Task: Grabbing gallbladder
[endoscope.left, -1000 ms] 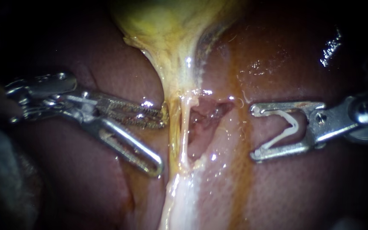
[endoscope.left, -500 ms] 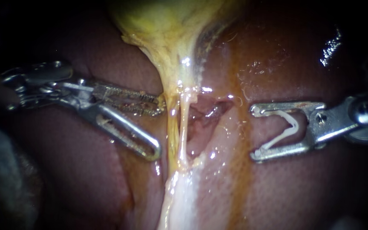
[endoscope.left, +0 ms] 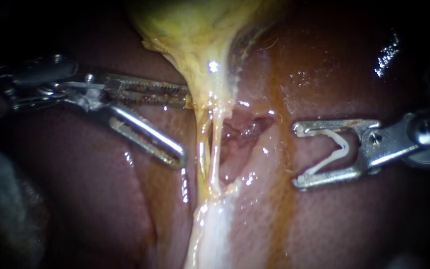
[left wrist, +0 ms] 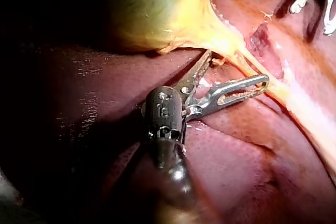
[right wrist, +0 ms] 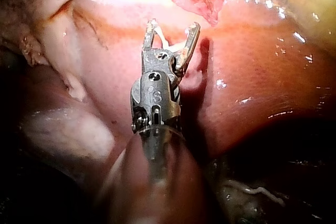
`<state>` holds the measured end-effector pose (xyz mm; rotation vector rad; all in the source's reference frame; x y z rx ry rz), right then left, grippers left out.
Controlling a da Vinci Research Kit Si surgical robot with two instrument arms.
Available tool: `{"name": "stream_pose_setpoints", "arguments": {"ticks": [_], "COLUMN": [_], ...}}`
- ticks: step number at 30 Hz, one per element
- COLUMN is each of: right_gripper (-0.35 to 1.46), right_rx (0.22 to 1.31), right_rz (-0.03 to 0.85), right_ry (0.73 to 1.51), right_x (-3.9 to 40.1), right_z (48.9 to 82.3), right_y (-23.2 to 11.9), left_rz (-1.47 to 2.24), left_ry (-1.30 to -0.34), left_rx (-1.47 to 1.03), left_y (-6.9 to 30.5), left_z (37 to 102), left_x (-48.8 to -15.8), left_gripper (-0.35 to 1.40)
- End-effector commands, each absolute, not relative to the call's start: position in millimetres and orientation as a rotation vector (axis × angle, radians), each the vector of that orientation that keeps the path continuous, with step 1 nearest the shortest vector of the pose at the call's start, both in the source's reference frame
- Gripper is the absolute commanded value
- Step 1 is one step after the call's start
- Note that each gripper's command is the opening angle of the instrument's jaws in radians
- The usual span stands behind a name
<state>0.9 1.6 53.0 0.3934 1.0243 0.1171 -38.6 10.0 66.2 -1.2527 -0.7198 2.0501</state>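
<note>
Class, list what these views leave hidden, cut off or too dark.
Endoscope view: top edge cuts off most of the gallbladder.
Endoscope view: darkness swallows the shaft of the left instrument.
Endoscope view: right edge cuts off the shaft of the right instrument.
Right wrist view: the jaws hide part of the clip.

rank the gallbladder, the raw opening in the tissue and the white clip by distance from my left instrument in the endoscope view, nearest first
1. gallbladder: its neck touches the left instrument's upper jaw.
2. raw opening: just past the neck, centre of view.
3. white clip: far right, between the right instrument's jaws.
</note>
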Motion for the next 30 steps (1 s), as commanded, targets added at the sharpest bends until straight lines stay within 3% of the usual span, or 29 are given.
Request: {"name": "stream_pose_setpoints", "arguments": {"ticks": [1,6,12,30], "right_gripper": [0.5,0.5,0.5,0.5], "right_rx": [0.393,0.393,0.393,0.393], "right_rz": [0.117,0.117,0.117,0.117], "right_ry": [1.024,1.024,1.024,1.024], "right_x": [0.9,0.9,0.9,0.9], "right_z": [53.0,53.0,53.0,53.0], "right_y": [1.6,1.6,1.6,1.5], "left_rz": [2.063,2.112,2.137,2.125], "left_ry": [-0.693,-0.612,-0.543,-0.495], "left_rx": [-1.244,-1.244,-1.243,-1.224], "left_y": [9.8,9.6,9.6,9.9], "left_z": [66.5,66.7,66.4,64.7], "left_x": [-38.7,-38.7,-38.4,-38.0], "left_gripper": [0.91,0.84,0.59,-0.03]}}
